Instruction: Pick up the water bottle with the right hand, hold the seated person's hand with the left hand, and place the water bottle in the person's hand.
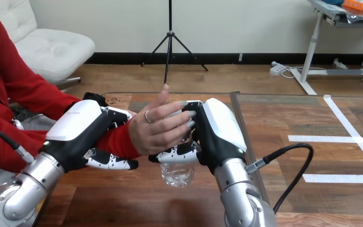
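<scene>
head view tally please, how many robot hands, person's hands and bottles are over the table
robot hands: 2, the left hand and the right hand
person's hand: 1
water bottle: 1
total: 4

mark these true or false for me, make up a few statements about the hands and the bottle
1. The right hand grips the water bottle. True.
2. The left hand is open and holds nothing. False: its fingers and thumb are curled round the person's wrist.
3. The person's hand is between the two robot hands. True.
4. The water bottle lies on its side. False: it is upright in the right hand, its base showing below the person's hand.
</scene>
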{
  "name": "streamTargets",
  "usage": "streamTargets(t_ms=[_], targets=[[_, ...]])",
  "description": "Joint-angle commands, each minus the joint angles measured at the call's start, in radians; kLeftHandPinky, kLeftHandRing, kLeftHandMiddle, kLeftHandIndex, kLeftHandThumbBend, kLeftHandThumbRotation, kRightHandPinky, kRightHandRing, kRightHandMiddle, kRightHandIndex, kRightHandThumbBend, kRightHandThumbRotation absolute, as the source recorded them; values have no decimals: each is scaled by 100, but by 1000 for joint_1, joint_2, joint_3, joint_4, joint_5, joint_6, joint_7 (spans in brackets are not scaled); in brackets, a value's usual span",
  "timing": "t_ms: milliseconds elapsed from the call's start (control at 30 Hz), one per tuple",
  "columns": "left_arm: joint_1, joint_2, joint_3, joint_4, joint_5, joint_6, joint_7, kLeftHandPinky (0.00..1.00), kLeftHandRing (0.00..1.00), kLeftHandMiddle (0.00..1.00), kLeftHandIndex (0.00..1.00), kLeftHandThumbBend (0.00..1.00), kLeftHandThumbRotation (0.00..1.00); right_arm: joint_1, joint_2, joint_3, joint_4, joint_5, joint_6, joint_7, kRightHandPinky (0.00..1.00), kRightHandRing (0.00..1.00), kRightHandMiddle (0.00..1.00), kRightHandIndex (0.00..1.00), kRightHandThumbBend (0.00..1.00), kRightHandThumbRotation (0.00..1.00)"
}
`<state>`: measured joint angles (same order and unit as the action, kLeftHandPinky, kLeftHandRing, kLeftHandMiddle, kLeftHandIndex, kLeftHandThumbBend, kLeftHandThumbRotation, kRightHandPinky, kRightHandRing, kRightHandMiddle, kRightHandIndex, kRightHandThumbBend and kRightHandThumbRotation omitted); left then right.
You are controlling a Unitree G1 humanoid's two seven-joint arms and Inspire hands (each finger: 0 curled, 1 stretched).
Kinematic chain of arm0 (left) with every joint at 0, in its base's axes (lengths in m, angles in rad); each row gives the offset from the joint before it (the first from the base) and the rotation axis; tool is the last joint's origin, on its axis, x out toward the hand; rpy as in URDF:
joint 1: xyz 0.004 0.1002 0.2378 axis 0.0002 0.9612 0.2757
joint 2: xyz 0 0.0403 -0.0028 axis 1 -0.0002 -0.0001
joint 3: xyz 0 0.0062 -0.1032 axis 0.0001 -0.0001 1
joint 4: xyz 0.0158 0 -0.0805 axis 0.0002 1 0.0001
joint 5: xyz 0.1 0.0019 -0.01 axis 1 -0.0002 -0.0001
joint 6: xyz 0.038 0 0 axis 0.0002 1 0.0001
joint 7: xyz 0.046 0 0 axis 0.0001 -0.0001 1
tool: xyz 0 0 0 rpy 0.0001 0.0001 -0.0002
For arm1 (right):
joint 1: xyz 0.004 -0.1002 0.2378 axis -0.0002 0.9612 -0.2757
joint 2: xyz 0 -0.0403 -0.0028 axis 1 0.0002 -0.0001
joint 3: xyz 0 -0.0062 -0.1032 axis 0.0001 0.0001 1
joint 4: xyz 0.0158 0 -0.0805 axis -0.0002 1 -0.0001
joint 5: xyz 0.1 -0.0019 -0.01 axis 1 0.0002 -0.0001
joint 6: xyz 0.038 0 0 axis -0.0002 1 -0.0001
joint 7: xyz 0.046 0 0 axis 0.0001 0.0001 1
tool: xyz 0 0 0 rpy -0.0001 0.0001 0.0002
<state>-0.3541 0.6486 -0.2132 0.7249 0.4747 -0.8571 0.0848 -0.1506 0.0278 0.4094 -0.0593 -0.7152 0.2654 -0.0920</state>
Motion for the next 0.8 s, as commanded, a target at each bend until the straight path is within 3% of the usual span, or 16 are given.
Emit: streamTargets(t_ms=[0, 767], targets=[[-84, -67, 14, -44, -65, -90, -5, 28, 35, 44, 47, 73, 11, -58, 15, 7, -151, -32, -1, 3, 35, 40, 46, 48, 87, 0], [-78, -70, 31, -42, -66, -89, -33, 28, 35, 44, 46, 73, 10, -49, 16, 12, -160, -40, 8, 4, 36, 40, 46, 48, 88, 0]])
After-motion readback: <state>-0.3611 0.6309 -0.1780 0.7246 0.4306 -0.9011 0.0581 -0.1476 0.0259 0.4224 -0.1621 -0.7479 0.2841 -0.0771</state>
